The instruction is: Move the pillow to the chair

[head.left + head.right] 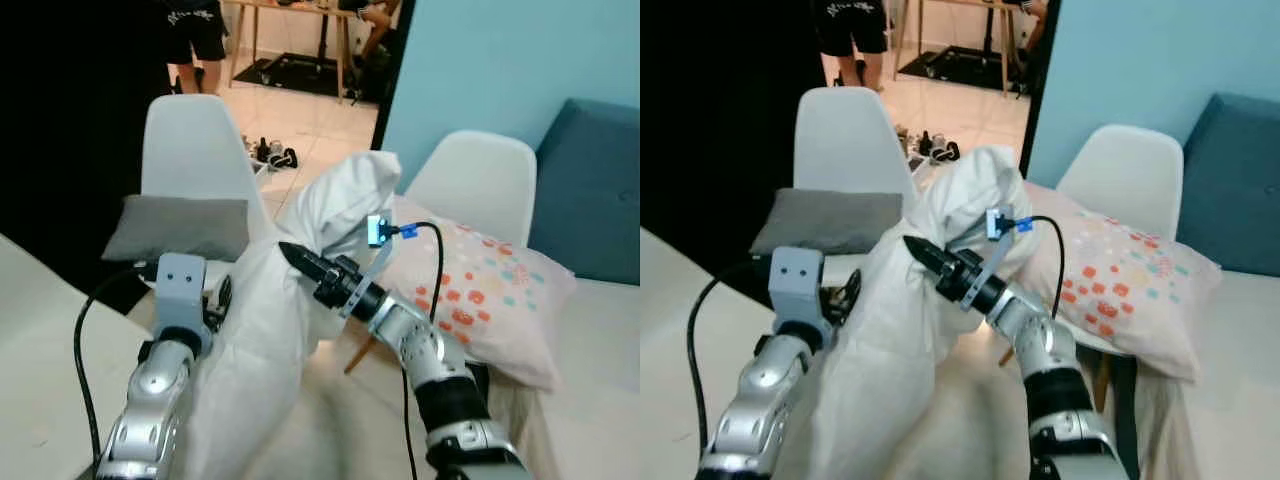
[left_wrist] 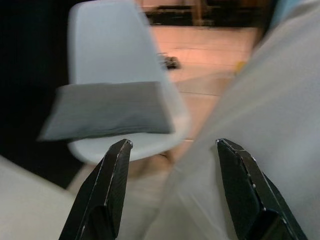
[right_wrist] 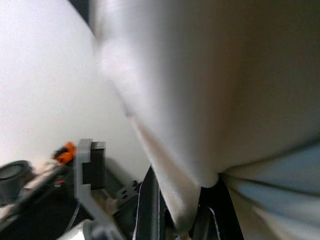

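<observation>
Grey cushion (image 1: 178,227) on chair (image 1: 192,140)

light: bright daylight on the floor (image 1: 310,120) beyond the doorway | dark: deep black at far left | blur: both wrist views soft, white pillow (image 3: 200,90) smeared | head views: mildly grainy

Light blue wall (image 1: 500,60) at right; dark blue sofa (image 1: 590,190) below it. Pale tiled floor (image 1: 310,115) through doorway, with wooden table legs (image 1: 255,35).
</observation>
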You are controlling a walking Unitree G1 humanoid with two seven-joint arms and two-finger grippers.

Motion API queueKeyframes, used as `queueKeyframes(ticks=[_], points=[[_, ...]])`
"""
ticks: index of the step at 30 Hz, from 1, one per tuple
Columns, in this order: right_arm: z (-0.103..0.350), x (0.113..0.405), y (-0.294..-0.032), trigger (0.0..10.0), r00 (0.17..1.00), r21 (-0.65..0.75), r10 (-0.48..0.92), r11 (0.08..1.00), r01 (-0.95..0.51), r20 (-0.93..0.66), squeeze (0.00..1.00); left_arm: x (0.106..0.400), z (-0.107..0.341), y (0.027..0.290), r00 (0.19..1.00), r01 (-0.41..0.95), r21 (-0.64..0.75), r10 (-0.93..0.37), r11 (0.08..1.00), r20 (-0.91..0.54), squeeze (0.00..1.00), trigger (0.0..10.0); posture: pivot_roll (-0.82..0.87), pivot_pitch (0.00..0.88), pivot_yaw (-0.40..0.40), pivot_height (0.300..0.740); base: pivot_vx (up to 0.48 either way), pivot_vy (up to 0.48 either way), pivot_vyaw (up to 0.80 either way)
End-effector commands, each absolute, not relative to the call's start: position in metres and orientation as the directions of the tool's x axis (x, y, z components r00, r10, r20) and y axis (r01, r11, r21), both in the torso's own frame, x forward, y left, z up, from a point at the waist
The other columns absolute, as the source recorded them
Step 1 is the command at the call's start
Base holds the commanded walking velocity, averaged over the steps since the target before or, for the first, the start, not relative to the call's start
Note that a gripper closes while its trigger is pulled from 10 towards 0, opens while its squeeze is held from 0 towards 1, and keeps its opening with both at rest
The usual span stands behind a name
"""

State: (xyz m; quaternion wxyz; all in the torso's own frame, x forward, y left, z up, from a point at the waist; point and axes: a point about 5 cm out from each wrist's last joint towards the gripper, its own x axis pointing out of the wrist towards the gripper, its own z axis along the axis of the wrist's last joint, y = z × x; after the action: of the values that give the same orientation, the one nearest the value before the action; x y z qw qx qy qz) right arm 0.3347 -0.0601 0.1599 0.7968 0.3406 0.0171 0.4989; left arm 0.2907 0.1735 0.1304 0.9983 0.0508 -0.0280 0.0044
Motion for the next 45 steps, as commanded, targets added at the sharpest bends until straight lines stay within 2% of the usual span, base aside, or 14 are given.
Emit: queueKeyframes(ticks=[1,21,30,31,35,36,37,38,45], points=[[0.178,0.337,-0.061,0.0,0.469,0.513,0.789,0.233,-0.826,0.397,0.0,0.29,0.128,0.17,0.999,0.007,0.106,-0.012,0.994,0.044,0.0,10.0,-0.01,0.0,-0.09,0.74,0.0,0.0,0.67],[0.179,0.338,-0.063,0.0,0.478,0.523,0.78,0.231,-0.82,0.404,0.0,0.291,0.129,0.17,0.999,0.004,0.108,-0.009,0.994,0.044,0.0,10.0,-0.01,0.0,-0.092,0.74,0.0,0.0,0.67],[0.175,0.343,-0.064,0.0,0.531,0.572,0.761,0.262,-0.777,0.373,0.0,0.291,0.128,0.169,0.999,0.01,0.115,-0.015,0.993,0.038,0.0,10.0,-0.01,0.0,-0.091,0.74,0.0,0.0,0.33],[0.174,0.344,-0.064,1.1,0.541,0.581,0.757,0.268,-0.768,0.366,0.0,0.29,0.128,0.169,0.999,0.012,0.116,-0.017,0.993,0.037,0.0,10.0,0.0,0.0,-0.091,0.74,0.0,0.0,0.0],[0.174,0.345,-0.064,1.1,0.545,0.584,0.756,0.272,-0.765,0.362,0.0,0.29,0.128,0.169,0.999,0.013,0.116,-0.017,0.993,0.037,0.0,10.0,0.0,0.0,-0.091,0.74,0.0,0.0,0.0],[0.174,0.345,-0.064,8.2,0.549,0.586,0.755,0.276,-0.762,0.358,0.0,0.29,0.128,0.169,0.999,0.013,0.116,-0.017,0.993,0.036,0.0,10.0,0.0,0.0,-0.091,0.74,0.0,0.0,0.0],[0.174,0.345,-0.064,8.2,0.549,0.586,0.755,0.276,-0.762,0.358,0.0,0.29,0.128,0.169,0.999,0.013,0.116,-0.017,0.993,0.036,0.0,10.0,0.0,0.0,-0.091,0.74,0.0,0.0,0.0],[0.173,0.345,-0.064,10.0,0.553,0.59,0.755,0.278,-0.758,0.354,0.0,0.29,0.128,0.169,0.999,0.014,0.117,-0.018,0.993,0.036,0.0,10.0,0.0,0.0,-0.091,0.74,0.0,0.0,0.0],[0.171,0.347,-0.065,10.0,0.572,0.603,0.746,0.293,-0.742,0.341,0.0,0.291,0.128,0.168,0.999,0.021,0.124,-0.026,0.992,0.037,0.0,10.0,0.0,0.0,-0.091,0.74,0.0,0.0,0.0]])
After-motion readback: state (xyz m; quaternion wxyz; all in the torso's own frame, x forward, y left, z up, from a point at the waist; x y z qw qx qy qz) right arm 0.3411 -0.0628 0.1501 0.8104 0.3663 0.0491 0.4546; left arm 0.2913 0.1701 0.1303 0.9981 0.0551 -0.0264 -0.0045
